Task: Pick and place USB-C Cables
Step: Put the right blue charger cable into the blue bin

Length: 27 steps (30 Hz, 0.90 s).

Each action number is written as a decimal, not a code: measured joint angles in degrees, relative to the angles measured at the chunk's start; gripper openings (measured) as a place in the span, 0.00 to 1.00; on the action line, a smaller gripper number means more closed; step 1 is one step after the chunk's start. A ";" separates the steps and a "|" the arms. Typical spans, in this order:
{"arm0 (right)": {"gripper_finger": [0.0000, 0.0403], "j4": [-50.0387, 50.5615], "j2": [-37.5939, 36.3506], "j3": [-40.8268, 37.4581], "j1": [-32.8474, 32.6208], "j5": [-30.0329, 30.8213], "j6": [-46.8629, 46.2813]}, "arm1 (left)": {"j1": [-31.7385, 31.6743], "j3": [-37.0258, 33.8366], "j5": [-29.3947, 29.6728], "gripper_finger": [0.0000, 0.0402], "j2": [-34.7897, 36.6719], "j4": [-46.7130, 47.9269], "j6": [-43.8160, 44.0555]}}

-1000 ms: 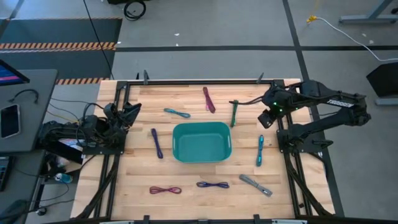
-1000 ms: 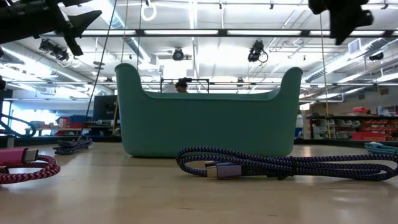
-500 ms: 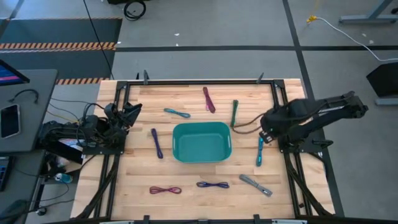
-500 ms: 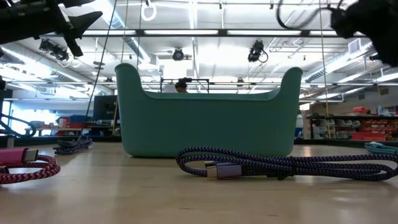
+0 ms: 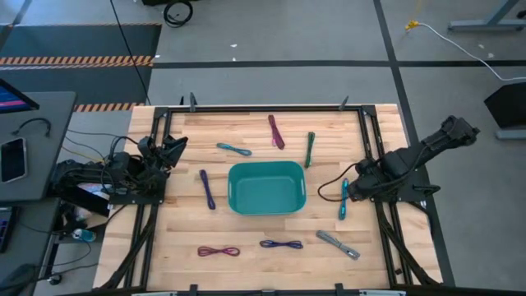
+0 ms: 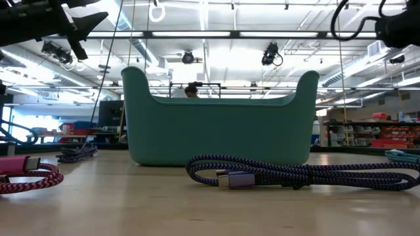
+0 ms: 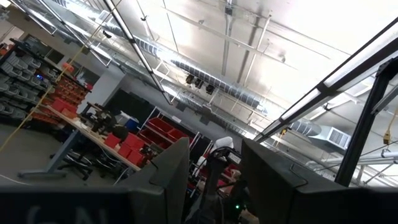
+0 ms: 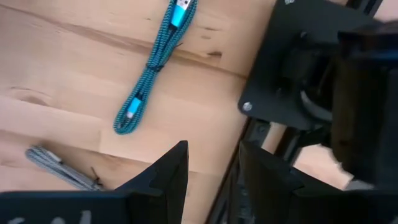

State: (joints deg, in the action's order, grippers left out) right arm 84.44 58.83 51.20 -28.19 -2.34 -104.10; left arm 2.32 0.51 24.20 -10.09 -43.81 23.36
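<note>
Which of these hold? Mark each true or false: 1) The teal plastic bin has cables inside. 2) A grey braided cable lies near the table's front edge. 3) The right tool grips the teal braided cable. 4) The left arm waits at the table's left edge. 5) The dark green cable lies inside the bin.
1) False: the teal plastic bin is empty.
2) True: the grey braided cable lies near the front edge of the wooden table.
3) False: the right tool is open and holds nothing; the teal braided cable lies on the wood beside it.
4) True: the left tool is parked there, open.
5) False: the dark green cable lies on the table behind the bin.
</note>
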 joint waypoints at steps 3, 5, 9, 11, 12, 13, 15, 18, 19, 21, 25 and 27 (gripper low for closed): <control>0.37 -0.84 0.00 0.00 -3.98 1.42 -6.89 | -0.01 0.00 -0.01 0.38 -0.02 0.01 0.00; 0.37 -1.63 0.04 0.00 -6.84 2.62 -11.52 | -0.01 0.00 -0.01 0.38 0.00 0.02 0.02; 0.37 -2.08 0.83 0.00 -12.15 5.32 -20.69 | 0.00 0.00 -0.01 0.38 -0.01 0.07 0.02; 0.37 -2.16 1.93 0.00 -14.19 6.81 -24.44 | -0.01 0.00 0.01 0.38 -0.02 0.15 0.02; 0.37 -2.18 2.66 0.00 -14.90 7.63 -26.05 | 0.01 0.00 -0.01 0.38 -0.02 0.17 0.02; 0.37 -2.32 3.48 0.00 -15.52 8.60 -27.50 | -0.01 0.00 -0.01 0.38 0.00 0.34 0.02; 0.37 -3.02 5.44 0.00 -16.25 10.60 -29.47 | -0.01 0.00 -0.01 0.38 0.00 0.44 0.02; 0.38 -5.48 8.70 0.00 -15.83 12.51 -29.47 | -0.01 0.00 -0.01 0.38 -0.02 0.69 0.02; 0.38 -6.40 9.84 0.00 -15.44 13.08 -29.41 | -0.01 0.00 -0.01 0.38 -0.02 0.76 0.02; 0.40 -7.86 12.02 0.00 -14.84 13.70 -29.34 | 0.01 0.00 -0.01 0.38 0.00 0.82 0.02; 0.44 -9.93 15.55 0.02 -13.52 14.87 -28.12 | 0.01 0.00 -0.02 0.38 -0.02 0.85 0.03; 0.47 -9.90 16.83 0.02 -12.68 14.75 -27.52 | -0.01 0.00 -0.90 0.38 -0.02 0.85 0.04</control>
State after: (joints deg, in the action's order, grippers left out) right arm 74.54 75.65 51.22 -40.88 12.42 -131.62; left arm 2.31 0.51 23.30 -10.11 -42.95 23.40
